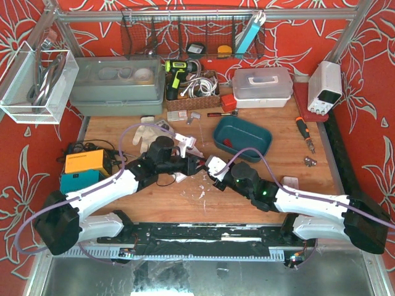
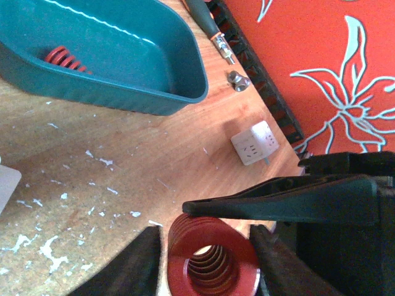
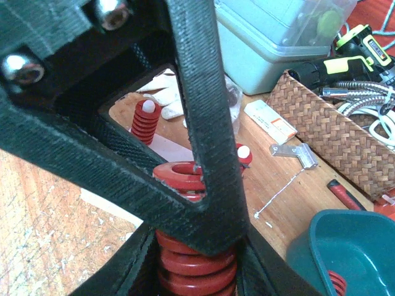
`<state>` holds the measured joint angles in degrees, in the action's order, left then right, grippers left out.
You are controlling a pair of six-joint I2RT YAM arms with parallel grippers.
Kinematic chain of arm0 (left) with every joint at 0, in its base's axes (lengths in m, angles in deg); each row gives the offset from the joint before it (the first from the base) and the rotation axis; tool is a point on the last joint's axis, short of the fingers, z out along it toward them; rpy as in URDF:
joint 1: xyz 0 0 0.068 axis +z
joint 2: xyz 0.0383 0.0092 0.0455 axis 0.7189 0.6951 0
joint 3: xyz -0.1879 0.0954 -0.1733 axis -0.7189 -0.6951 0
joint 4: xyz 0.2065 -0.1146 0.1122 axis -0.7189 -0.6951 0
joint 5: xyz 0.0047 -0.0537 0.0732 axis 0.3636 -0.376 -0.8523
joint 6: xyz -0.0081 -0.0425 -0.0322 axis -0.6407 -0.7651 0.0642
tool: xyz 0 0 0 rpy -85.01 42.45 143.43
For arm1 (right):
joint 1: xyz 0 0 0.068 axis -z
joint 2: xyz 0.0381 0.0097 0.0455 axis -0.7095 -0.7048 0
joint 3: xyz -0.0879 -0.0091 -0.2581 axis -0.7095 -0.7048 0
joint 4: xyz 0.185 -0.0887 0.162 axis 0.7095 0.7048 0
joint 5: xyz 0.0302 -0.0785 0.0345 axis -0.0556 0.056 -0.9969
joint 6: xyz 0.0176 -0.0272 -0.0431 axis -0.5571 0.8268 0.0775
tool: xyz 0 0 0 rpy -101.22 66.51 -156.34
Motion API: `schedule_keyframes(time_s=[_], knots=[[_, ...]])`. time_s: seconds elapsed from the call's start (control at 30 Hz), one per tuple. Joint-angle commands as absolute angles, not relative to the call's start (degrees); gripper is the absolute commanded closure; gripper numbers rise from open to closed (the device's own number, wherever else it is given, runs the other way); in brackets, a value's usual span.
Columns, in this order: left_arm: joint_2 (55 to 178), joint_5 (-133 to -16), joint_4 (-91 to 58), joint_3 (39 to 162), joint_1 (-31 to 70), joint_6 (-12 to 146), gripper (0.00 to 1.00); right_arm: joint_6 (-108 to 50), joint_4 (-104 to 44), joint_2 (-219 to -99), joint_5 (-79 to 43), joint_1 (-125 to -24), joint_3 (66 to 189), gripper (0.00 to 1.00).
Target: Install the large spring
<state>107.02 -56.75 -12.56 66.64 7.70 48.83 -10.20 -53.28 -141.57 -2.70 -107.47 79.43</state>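
- Spring (image 2: 213, 246): large and red, seen end-on between the fingers of the left gripper (image 2: 207, 233). Its near rim is cut off by the bottom edge of the left wrist view.
- Left gripper: one finger (image 2: 271, 265) touches the coils. Contact at the other side is hard to make out, so whether it grips cannot be told.
- Right gripper (image 3: 197, 253): its fingers press the coils from both sides, clamped on the spring. The spring stands upright here, with its lower end cut off by the frame.
- A black finger of the left gripper crosses the right wrist view and hides part of the spring's top ring.
- A black wedge, the right gripper's finger, lies across the left wrist view just above the spring.
- Top view: both grippers meet at mid-table, and the spring is partly hidden among them.
- Tray (image 2: 154, 98): teal, beyond the grippers. A small spring (image 2: 62, 58) lies inside, its lower part hidden by the wall.
- Peg spring (image 3: 146, 120): red with a white tip, seen through the finger's cutout. Its base is hidden.
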Motion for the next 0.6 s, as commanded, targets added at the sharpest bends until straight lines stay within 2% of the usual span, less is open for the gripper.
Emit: schedule_keyframes(time_s=[0.0,0.1,0.2,0.4,0.47,0.57], knots=[[106.6,-56.6,-11.9,67.6,7.6,49.0,0.75,-9.4,-55.6,-141.8,-1.8,-108.0,80.5,0.9],[105.8,-57.5,-12.9,68.0,7.6,49.4,0.88,-9.5,-55.5,-142.3,-1.6,-108.0,80.7,0.85],[104.2,-59.5,-14.3,68.0,7.6,49.9,0.93,-9.7,-55.4,-142.5,-0.9,-108.1,80.9,0.73],[100.0,-68.6,-22.7,70.1,7.6,52.4,0.94,-10.9,-54.1,-141.4,3.2,-108.0,81.4,0.42],[98.4,-73.1,-26.7,71.2,7.6,53.3,0.94,-11.6,-51.5,-140.1,6.3,-108.1,82.2,0.27],[95.7,-78.8,-31.8,72.1,7.6,54.2,0.94,-14.4,-48.9,-138.3,12.1,-107.9,82.9,0.15]])
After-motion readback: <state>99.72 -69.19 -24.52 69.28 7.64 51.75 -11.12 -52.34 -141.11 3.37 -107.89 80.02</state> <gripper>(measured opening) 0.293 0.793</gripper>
